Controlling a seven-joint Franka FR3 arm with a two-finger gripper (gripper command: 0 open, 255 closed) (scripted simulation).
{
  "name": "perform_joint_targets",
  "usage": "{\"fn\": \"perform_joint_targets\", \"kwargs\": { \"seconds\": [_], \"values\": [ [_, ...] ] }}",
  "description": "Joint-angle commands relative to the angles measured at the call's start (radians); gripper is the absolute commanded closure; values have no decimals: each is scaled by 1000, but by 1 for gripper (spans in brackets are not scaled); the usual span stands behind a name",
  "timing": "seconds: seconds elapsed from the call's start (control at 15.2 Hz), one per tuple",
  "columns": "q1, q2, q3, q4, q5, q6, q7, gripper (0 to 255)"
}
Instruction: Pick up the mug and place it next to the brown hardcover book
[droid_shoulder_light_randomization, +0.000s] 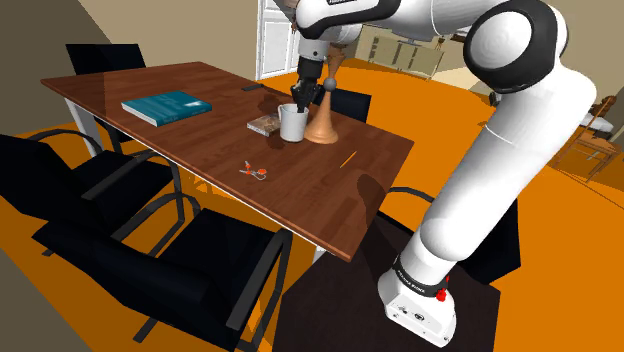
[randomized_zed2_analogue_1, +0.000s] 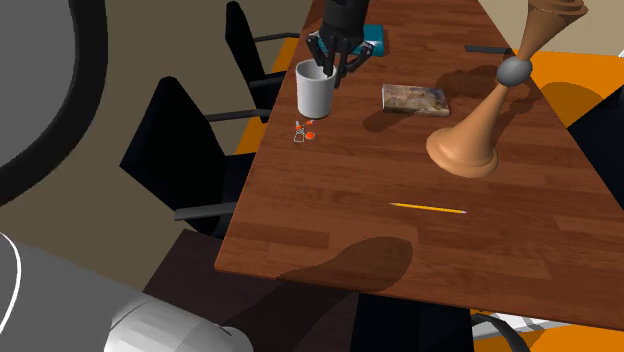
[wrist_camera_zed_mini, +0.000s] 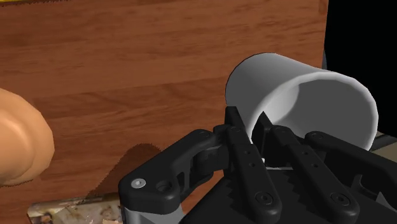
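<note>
Fingers (wrist_camera_zed_mini: 247, 162) clamp the rim of the white mug (wrist_camera_zed_mini: 273, 89), wrist pointing down over the table (droid_shoulder_light_randomization: 340, 200).

Shoulder view overlooks the table (droid_shoulder_light_randomization: 200, 140) from beside the stand (droid_shoulder_light_randomization: 330, 325); second looks along it, nearer; all share the mug (droid_shoulder_light_randomization: 292, 122).

Jaws pinch white mug (wrist_camera_zed_mini: 299, 95) wall; wooden table (wrist_camera_zed_mini: 127, 57) behind; tan rounded object (wrist_camera_zed_mini: 19, 146) nearby.

Book (randomized_zed2_analogue_1: 414, 98) on table (randomized_zed2_analogue_1: 330, 210) (mug (randomized_zed2_analogue_1: 316, 92) near)
</note>
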Motion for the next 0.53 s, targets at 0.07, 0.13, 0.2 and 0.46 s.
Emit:
{"fn": "perform_joint_targets", "kwargs": {
  "seconds": [0.07, 0.13, 0.2, 0.46],
  "values": [
    [-10, 121, -11, 145, 19, -28, -24, 255],
    [-15, 164, -13, 200, 26, -41, -32, 255],
    [-21, 207, -15, 258, 33, -56, -38, 255],
    [-50, 396, -19, 523, 63, -137, -60, 255]
  ]
}}
